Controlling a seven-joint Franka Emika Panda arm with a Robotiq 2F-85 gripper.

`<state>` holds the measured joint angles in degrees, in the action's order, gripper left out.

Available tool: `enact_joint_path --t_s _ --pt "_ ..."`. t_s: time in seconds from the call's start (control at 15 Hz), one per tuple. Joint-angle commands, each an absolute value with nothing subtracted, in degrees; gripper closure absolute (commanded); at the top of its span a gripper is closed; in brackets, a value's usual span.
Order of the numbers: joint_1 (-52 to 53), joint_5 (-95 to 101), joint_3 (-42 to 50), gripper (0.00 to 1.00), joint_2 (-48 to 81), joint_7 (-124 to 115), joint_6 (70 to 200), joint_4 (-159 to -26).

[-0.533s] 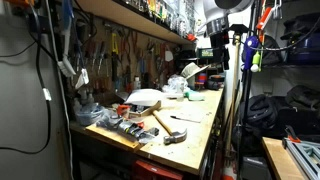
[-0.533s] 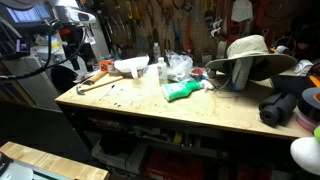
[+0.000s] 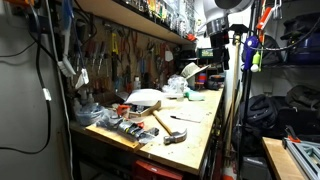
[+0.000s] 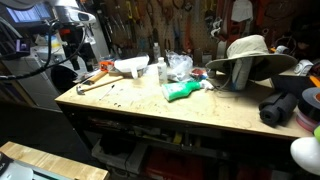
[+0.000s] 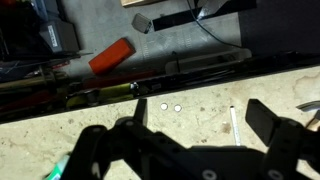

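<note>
Its jaws wide apart and empty above the bench (image 5: pixel 60 128) edge, the tool (image 5: pixel 198 108) could strike the wood or knock the nearby hammer (image 4: pixel 92 82) off if lowered carelessly.

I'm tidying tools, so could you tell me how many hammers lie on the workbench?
1. The wooden-handled hammer lies at the workbench end opposite the wide-brimmed hat; others may be hidden in clutter.

Hammer (image 4: pixel 95 82) lies on workbench (image 4: pixel 140 106); hat (image 4: pixel 246 52) well apart.

The pincer (image 5: pixel 200 118) is black, the counter (image 4: pixel 150 108) pale speckled wood, the bottle (image 4: pixel 183 91) green, the hat (image 4: pixel 250 55) tan, the block (image 5: pixel 111 55) orange.
</note>
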<state>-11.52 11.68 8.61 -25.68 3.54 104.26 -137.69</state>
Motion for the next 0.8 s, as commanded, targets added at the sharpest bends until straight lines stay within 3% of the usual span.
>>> enact_joint_path --t_s 0.0,0.4,0.73 --pt "-11.21 10.67 9.59 0.0 -24.0 3.16 103.54 -136.04" --pt "-13.5 3.41 16.53 0.0 -11.5 3.91 105.01 -125.51" --pt "-16.84 -3.33 21.0 0.0 -0.74 4.99 114.26 -117.54"
